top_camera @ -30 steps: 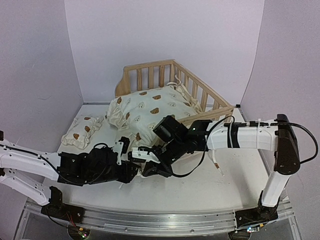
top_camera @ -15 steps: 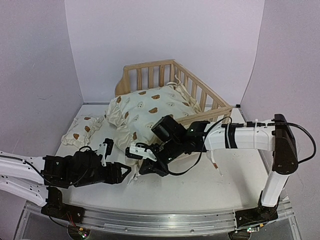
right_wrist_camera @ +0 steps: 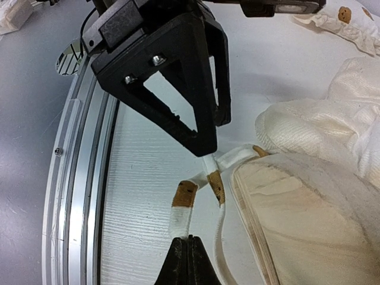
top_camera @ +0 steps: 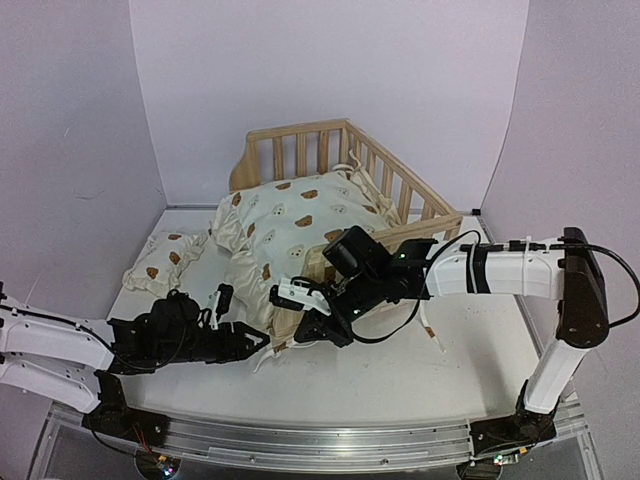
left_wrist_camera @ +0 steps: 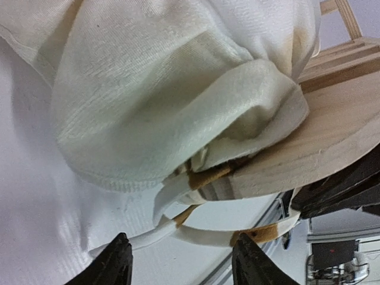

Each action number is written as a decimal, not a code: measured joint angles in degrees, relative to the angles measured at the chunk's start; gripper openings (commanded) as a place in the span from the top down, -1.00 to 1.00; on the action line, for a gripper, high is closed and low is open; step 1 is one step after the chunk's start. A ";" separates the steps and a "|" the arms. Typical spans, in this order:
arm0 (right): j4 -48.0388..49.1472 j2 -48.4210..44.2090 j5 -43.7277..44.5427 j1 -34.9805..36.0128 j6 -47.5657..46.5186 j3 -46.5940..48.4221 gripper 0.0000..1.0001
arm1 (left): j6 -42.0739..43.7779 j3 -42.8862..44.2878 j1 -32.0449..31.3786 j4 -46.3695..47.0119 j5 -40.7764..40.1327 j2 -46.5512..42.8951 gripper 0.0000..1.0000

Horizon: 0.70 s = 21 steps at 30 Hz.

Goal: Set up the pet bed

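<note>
Some ties (right_wrist_camera: pixel 181 214) dangle from the cushion (top_camera: pixel 290 220), slumped over the frame (top_camera: pixel 296 131) front. The left gripper (left_wrist_camera: pixel 183 248) gapes empty; the right gripper (right_wrist_camera: pixel 189 244) is pinched shut beside one. Tugging might drag the cushion off.

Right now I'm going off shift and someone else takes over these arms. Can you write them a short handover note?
Left gripper: open, a loose cushion tie just ahead of its tips, at the near corner of the pine frame.
Right gripper: shut, against another tie end; whether it pinches it is unclear.
Things: cushion lies on the frame, its near edge hanging over. Small pillow on the table, left of the bed.
Done: cushion on frame.
Left: ties look unfastened; pillow not yet on the bed.
</note>
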 measured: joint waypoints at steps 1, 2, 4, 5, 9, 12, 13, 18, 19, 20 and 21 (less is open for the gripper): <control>0.09 -0.04 -0.02 -0.02 0.02 -0.07 0.94 | 0.07 -0.15 0.48 2.16 1.73 1.18 0.00; 0.20 -0.07 -0.04 -0.02 0.02 -0.13 0.94 | 0.02 -0.70 0.92 4.83 3.32 2.47 0.01; 0.24 -0.11 -0.09 -0.04 0.02 -0.17 0.94 | -0.22 -2.27 1.51 9.70 5.77 4.98 0.02; 0.35 -0.17 -0.09 -0.04 0.04 -0.26 0.94 | -0.22 -2.93 1.66 11.43 6.71 6.32 0.02; 0.26 -0.50 -0.09 -0.26 0.09 -0.57 0.94 | -0.70 -3.54 1.66 14.80 8.50 11.04 -0.02; 0.26 -0.70 -0.11 -0.39 0.09 -0.81 0.93 | -1.07 -3.54 1.68 17.49 8.68 13.81 -0.01; 0.26 -0.72 -0.11 -0.46 0.07 -0.85 0.94 | -1.05 -3.54 1.68 18.34 8.74 14.71 0.01; 0.24 -0.92 -0.17 -0.55 0.07 -1.05 0.94 | -0.83 -3.48 1.79 22.75 9.79 18.10 0.18; 0.24 -1.01 -0.20 -0.61 0.07 -1.14 0.94 | -0.92 -3.48 1.79 23.34 9.90 18.53 0.20; 0.22 -1.05 -0.20 -0.63 0.09 -1.18 0.94 | -0.87 -3.48 1.81 24.04 9.99 18.97 0.22; 0.20 -1.07 -0.20 -0.68 0.09 -1.20 0.94 | -0.83 -3.48 1.84 24.76 10.10 19.30 0.27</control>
